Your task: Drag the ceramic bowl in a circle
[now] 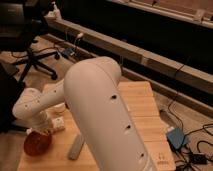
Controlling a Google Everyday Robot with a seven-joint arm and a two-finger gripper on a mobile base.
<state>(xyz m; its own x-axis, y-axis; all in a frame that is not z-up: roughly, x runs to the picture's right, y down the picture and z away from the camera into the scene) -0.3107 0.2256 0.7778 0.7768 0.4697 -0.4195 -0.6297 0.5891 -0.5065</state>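
1. Robot arm [105, 115]: fills the foreground and hides much of the wooden table [142, 107].
2. Ceramic bowl [36, 144]: at the table's front-left corner.
3. Grey flat object [76, 147]: lies near the bowl.
4. Gripper [42, 131]: at the bowl's rim, jaws together.
5. Small white object [58, 123]: just behind the gripper.

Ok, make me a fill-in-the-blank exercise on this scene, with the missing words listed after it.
1. The ceramic bowl on the wooden table is ____ in colour.
2. The robot's hand, shut, is down at the rim of the ____.
3. In the picture, the flat grey object lies to the ____ of the bowl.
4. The black wheeled seat beyond the table is an office ____.
Missing words: orange-red; bowl; right; chair.
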